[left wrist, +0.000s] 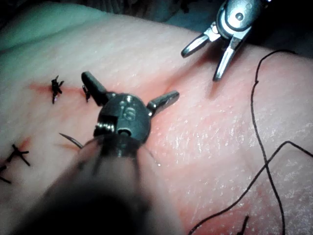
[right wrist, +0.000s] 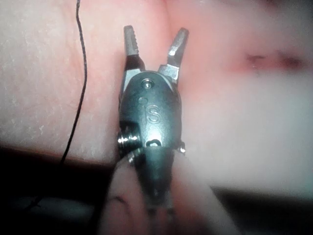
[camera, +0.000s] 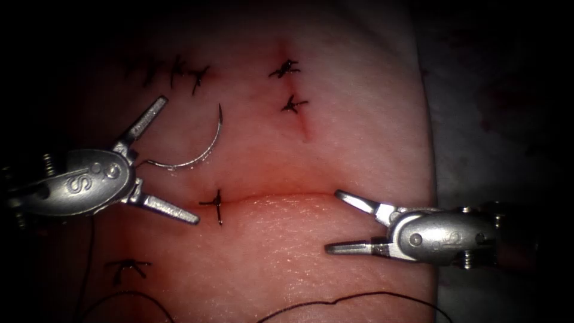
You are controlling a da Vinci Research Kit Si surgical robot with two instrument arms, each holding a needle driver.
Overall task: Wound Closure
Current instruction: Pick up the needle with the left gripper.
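In the left wrist view the left arm's blurred shaft (left wrist: 93,196) hides most of the needle (left wrist: 71,141); just its sharp tip sticks out. The thread (camera: 353,299) runs off the endoscope view's bottom edge, so its ends can't be traced. In the right wrist view a stitch (right wrist: 257,61), possibly two, is too blurred to make out.

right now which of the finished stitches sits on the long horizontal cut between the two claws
The stitch at the left end of that cut, just right of the left claw. The other knots lie above, or below left, away from it.
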